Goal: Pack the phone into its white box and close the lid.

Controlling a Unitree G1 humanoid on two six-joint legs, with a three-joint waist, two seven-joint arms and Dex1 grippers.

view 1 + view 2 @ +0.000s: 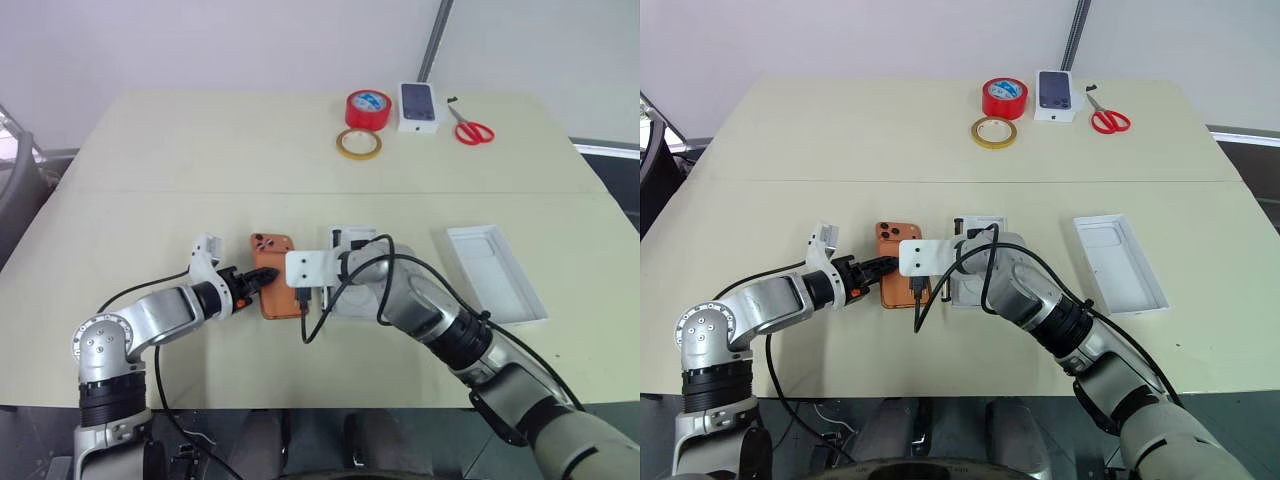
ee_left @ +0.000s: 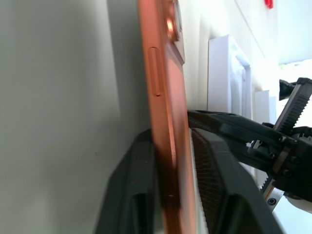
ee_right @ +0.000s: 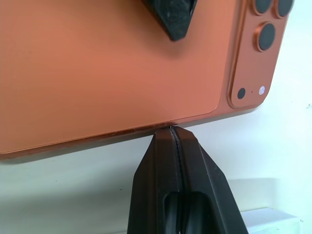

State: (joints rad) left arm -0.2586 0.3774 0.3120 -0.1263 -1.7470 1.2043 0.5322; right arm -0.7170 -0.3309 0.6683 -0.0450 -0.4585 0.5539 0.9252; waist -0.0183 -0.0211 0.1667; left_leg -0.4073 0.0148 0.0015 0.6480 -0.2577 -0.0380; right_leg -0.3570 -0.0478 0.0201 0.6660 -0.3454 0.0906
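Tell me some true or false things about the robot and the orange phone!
1. The left gripper has its jaws around the orange phone. True.
2. The phone is inside the white box. False: it is in the left gripper's jaws beside the box.
3. The right gripper is wide open. False: it is shut, its tip at the phone's edge.
4. The red scissors lie at the table's far side. True.
5. The lid covers the box. False: it lies apart, underside up.

Orange phone (image 1: 276,272) above a cream table (image 1: 150,160).
Red tape roll (image 1: 367,108), yellow tape ring (image 1: 358,144), red-handled scissors (image 1: 470,128), white lid (image 1: 495,272).
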